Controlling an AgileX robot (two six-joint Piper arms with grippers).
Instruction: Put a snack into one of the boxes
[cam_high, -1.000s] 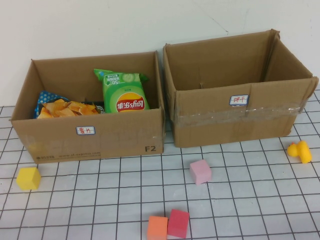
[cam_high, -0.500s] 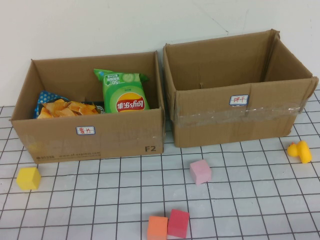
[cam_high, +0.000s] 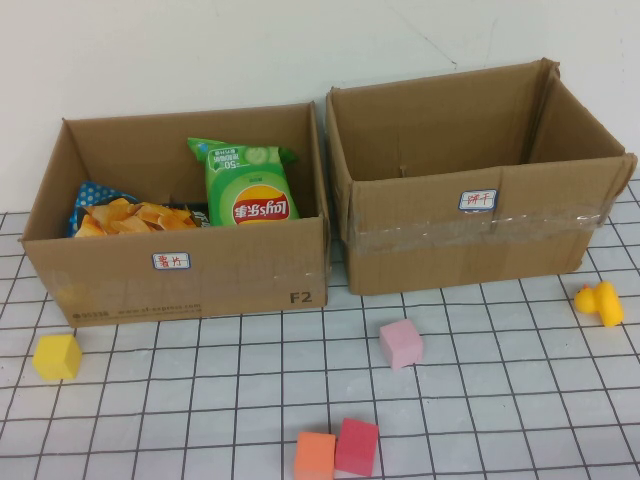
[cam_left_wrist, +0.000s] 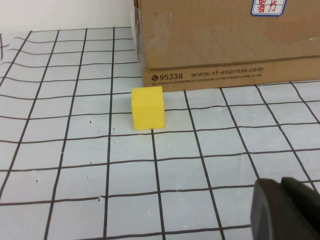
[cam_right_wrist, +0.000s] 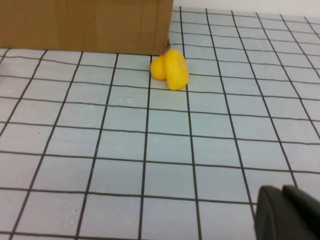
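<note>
Left gripper (cam_left_wrist: 287, 210): low over the table, only a dark fingertip edge visible in its wrist view.
Right gripper (cam_right_wrist: 290, 214): low over the table, likewise only partly visible.

Both the left hand (cam_left_wrist: 286, 210) and right hand (cam_right_wrist: 289, 214) are cut off by the frame edge.
</note>
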